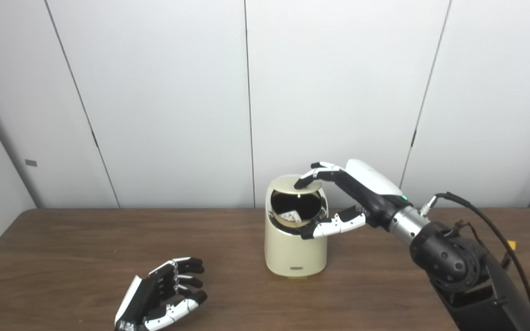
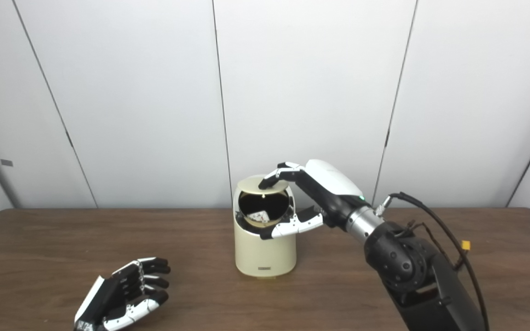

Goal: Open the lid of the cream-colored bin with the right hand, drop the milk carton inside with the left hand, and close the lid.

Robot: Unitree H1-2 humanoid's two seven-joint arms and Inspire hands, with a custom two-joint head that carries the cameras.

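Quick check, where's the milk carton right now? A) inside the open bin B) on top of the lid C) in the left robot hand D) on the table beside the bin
A: the milk carton shows through the opening of the cream-colored bin, while the left robot hand is empty.

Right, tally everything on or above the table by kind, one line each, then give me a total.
Cream-colored plastic bin with its round lid tipped open: 1
White milk carton lying inside the bin: 1
Black-and-white robot hands: 2, the left hand empty near the wooden table, the right hand with fingers on the lid
Total: 4
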